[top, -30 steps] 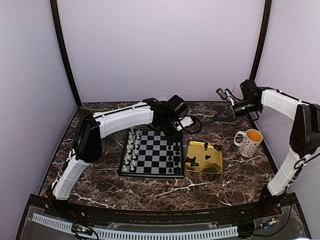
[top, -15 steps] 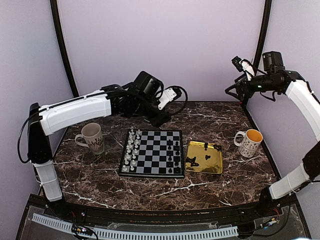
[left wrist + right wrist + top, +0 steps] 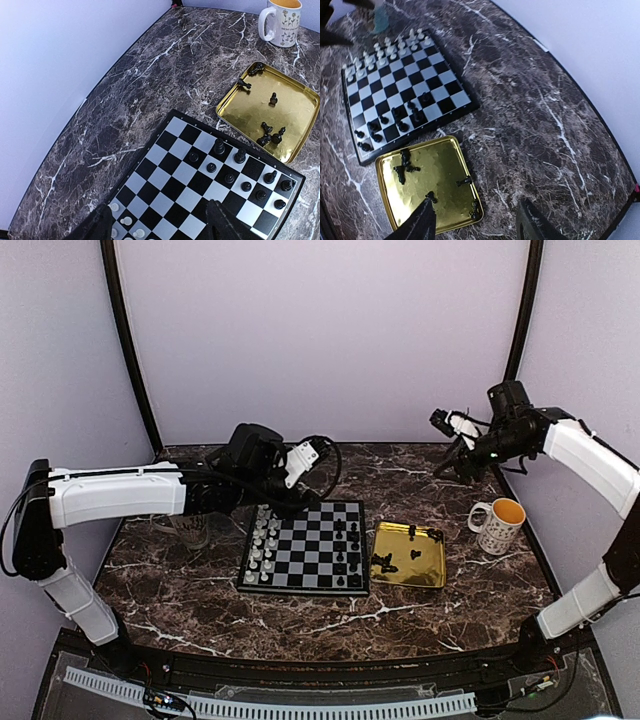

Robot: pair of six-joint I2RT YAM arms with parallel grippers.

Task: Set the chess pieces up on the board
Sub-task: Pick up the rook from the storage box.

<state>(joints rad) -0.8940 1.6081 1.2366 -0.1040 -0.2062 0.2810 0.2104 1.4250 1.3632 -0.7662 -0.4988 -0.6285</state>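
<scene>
The left gripper point(image 3: 160, 227) hovers over the far edge of the board point(image 3: 305, 562), the right gripper point(image 3: 475, 224) high beyond the tray point(image 3: 426, 566), both jaws spread and empty. Black pieces point(image 3: 219, 146) line the board's right edge; others lie in the tray.

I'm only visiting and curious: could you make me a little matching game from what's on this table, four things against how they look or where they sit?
Things
1. board
2. gold tray
3. mug
4. pale chess pieces

Descriptions
A. shiny, holding a few loose black pieces
B. two rows along the board's left side
C. black and pale grey chequers
D. white outside, orange inside, right of the tray

Pairs: 1-C, 2-A, 3-D, 4-B
</scene>
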